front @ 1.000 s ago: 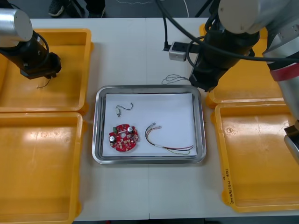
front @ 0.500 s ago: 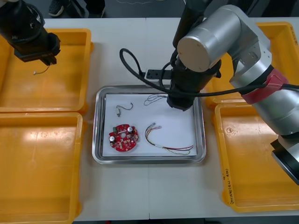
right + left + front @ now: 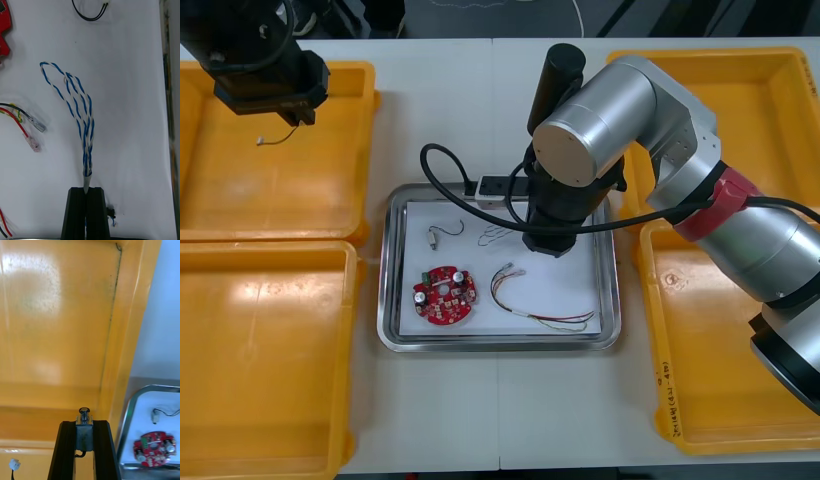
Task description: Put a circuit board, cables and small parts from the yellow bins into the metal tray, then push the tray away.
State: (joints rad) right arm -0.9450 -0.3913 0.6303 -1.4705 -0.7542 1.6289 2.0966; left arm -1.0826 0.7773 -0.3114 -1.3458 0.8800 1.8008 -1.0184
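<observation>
- The right gripper (image 3: 86, 190): fingers (image 3: 77, 210) clamped on one end of the blue-white cable (image 3: 87, 150).
- The cable's loops fan out from the fingertips over the white floor of the tray (image 3: 385, 270). Whether they touch the floor cannot be told.
- The loops are between the black cable (image 3: 90, 13) and the plug ends of the red-yellow cable (image 3: 15, 120), apart from both.
- The board (image 3: 446, 296) lies in the tray's near left part, just beside the red-yellow cable.
- The left gripper (image 3: 84, 423): fingers (image 3: 67, 450) clamped on a small metal part (image 3: 84, 437), its spring end standing out past the fingertips.
- The left gripper is held over the far left bin (image 3: 240, 200). A thin wire (image 3: 268, 140) hangs beneath it.
- The tray sits on the surface (image 3: 440, 110) between the bins.
</observation>
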